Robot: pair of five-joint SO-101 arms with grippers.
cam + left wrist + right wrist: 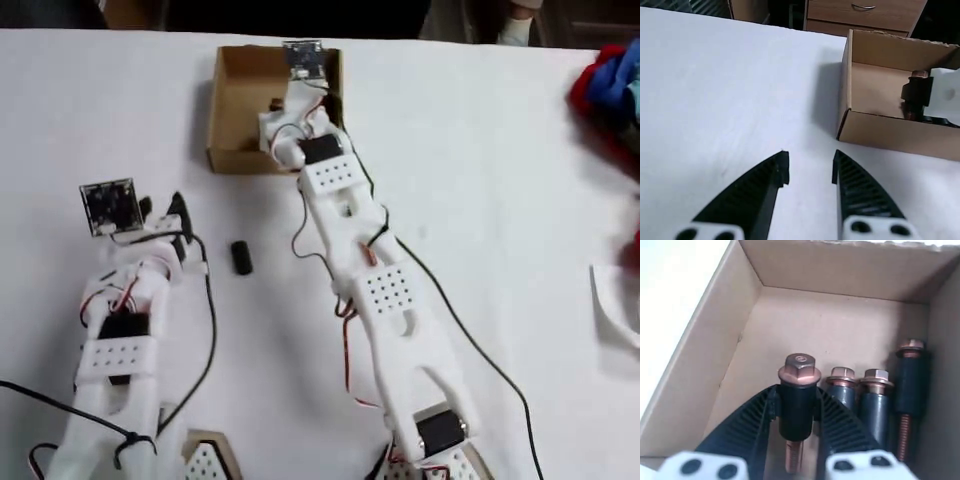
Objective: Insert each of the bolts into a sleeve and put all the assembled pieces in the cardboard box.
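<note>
bolt-and-sleeve (798,405), rigid, probably light, thread likely slick, best held around its black middle: was clenched there by right hand (797,397) inside cardboard box (840,265) beside three finished pieces (875,405); left hand (810,167) lay released outside the box.

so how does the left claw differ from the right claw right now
The left claw is open and empty; the right claw is shut on a sleeved bolt. The left claw is over the table outside the box; the right claw is inside the box, beside three other sleeved bolts. Both have black ribbed fingers.
</note>
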